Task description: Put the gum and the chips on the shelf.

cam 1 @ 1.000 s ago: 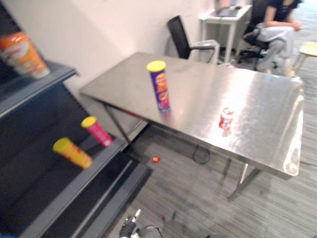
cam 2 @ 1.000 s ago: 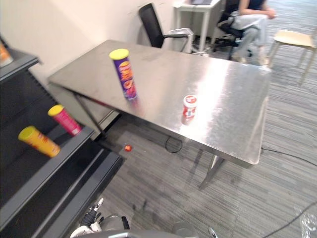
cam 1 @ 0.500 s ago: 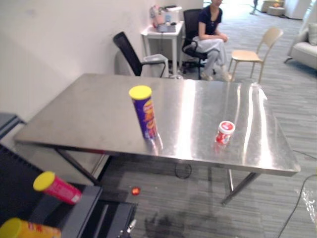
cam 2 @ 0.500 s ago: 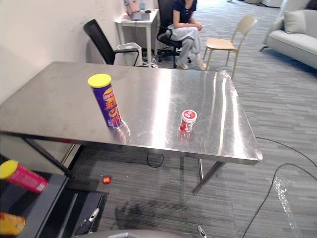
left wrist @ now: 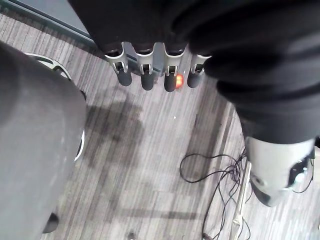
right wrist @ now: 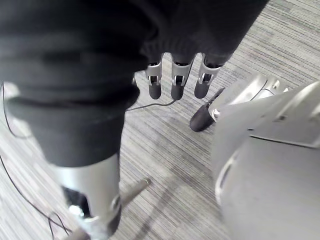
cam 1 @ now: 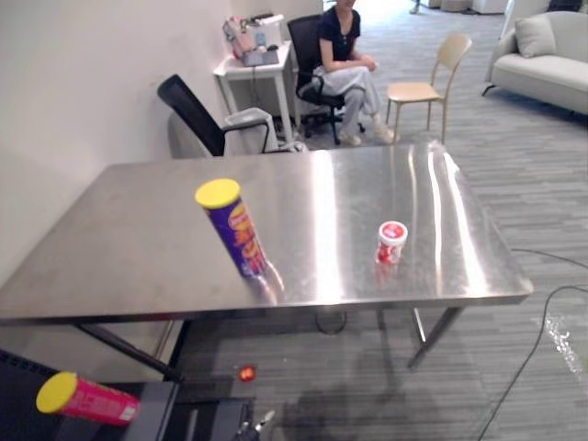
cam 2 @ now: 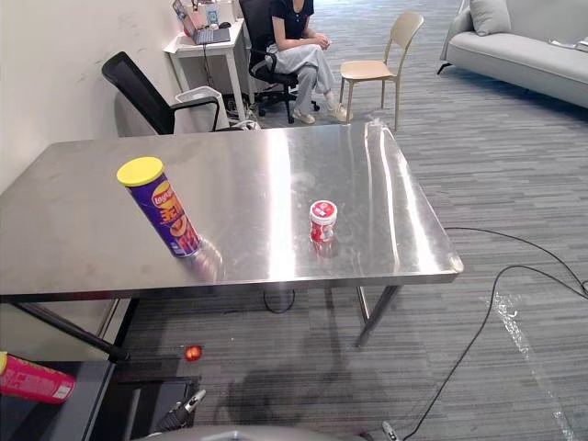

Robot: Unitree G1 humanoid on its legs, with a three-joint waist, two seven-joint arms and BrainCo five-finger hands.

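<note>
A big shiny metal table (cam 2: pixel 257 156) stands on a grey striped carpet floor (cam 2: pixel 514 165). Light makes bright streaks on the tabletop. A plain pale wall (cam 2: pixel 55 37) runs along the table's left side. Past the far edge stand a black chair (cam 2: pixel 138 87), a small white desk (cam 1: pixel 248 66) and a tan chair (cam 2: pixel 377 66). A person (cam 2: pixel 299 41) sits by the desk. A pale sofa (cam 2: pixel 524 46) is far off on the right.

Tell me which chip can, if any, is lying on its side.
None; the pink can with the yellow lid stands upright on the shelf at lower left; the purple can stands upright on the table.
</note>
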